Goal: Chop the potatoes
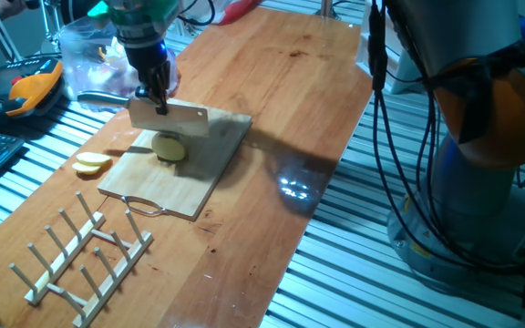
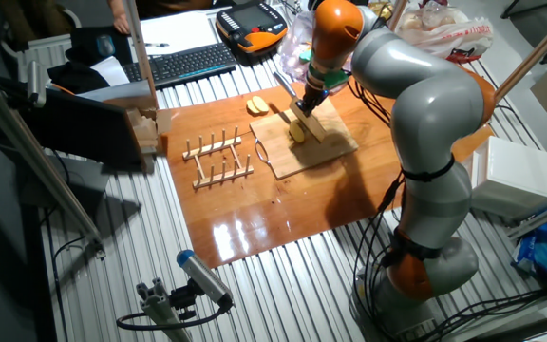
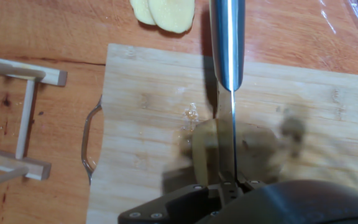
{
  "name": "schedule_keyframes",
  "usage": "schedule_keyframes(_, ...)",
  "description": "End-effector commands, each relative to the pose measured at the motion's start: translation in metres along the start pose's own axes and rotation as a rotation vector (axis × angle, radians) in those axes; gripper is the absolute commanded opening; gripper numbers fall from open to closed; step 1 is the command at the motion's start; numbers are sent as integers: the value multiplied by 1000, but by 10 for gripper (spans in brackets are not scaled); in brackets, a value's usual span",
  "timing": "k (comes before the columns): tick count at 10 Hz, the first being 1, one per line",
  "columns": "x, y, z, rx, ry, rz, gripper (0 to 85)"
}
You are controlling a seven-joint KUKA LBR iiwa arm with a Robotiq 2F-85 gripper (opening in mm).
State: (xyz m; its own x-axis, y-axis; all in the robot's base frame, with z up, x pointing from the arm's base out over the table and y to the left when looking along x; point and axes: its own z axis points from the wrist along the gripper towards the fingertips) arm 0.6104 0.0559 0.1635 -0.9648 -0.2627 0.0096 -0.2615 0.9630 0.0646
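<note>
Pale yellow potato chunk (image 1: 169, 148) on the wooden cutting board (image 1: 208, 169), cleaver (image 1: 169, 117) blade resting on it, gripper (image 1: 156, 92) clamped on the cleaver's spine, two potato slices (image 1: 91, 163) on the desk (image 1: 272, 82) beside the board, wooden rack (image 1: 85, 255) nearby

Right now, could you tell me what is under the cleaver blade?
The potato chunk sits directly under the cleaver, on the wooden cutting board. In the hand view the blade's edge crosses its middle. How deep the blade has cut is hidden.
</note>
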Motion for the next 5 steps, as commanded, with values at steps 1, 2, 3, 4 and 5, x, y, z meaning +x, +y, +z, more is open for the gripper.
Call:
schedule_keyframes(1, 0, 0, 0, 1, -2, 0, 0)
schedule_keyframes(2, 1, 0, 1, 1, -5, 0, 0)
schedule_keyframes(3, 1, 1, 2, 7, -8, 0, 0)
schedule_keyframes(4, 1, 3, 3, 12, -13, 2, 0)
schedule_keyframes(5, 1, 5, 4, 19, -19, 3, 0)
